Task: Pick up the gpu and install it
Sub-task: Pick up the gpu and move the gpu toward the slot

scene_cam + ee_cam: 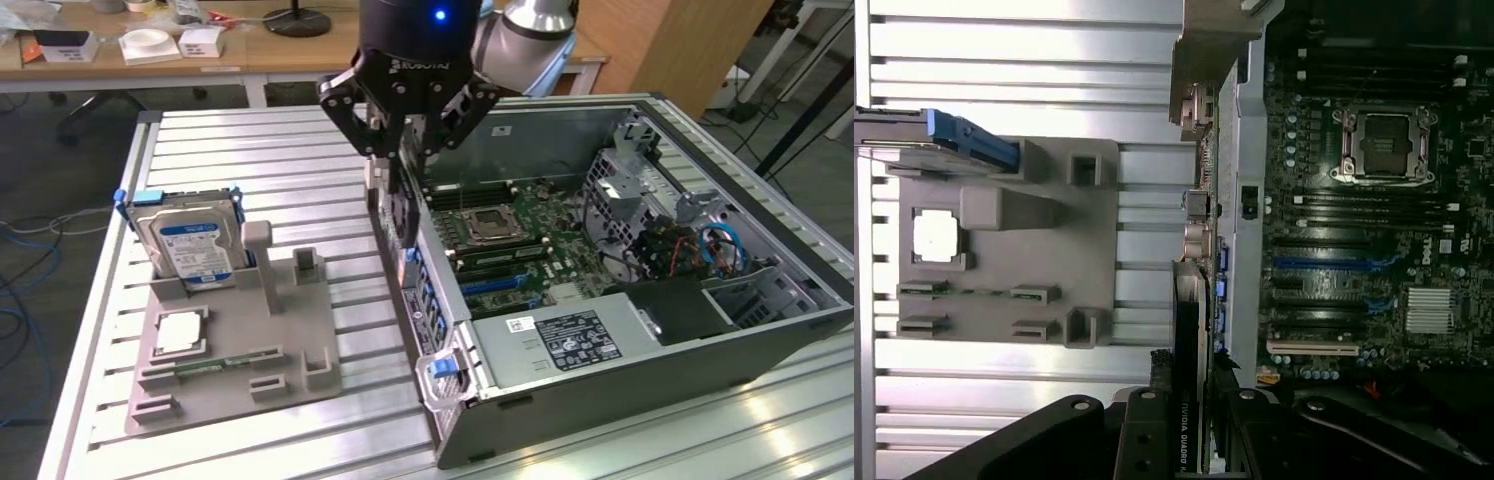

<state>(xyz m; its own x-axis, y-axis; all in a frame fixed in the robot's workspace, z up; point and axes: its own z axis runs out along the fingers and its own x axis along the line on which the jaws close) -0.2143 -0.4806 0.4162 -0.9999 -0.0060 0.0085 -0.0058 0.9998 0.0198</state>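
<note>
The gpu (395, 205), a thin dark card, hangs edge-on in my gripper (407, 150), which is shut on its upper part. It hangs just over the side wall of the open computer case (441, 330) that faces the grey holder. In the wrist view the card (1189, 320) runs along that wall, with white lettering visible between my fingers (1144, 440). The motherboard (514, 240) lies inside the case, its blue and white expansion slots (1314, 265) to the inner side of the card.
A grey holder (234, 350) stands on the slatted metal table (267, 150) at the exterior view's left. It carries an upright hard drive (194, 245), a processor chip (178, 332) and a memory stick (214, 366). Wooden desks with clutter stand behind.
</note>
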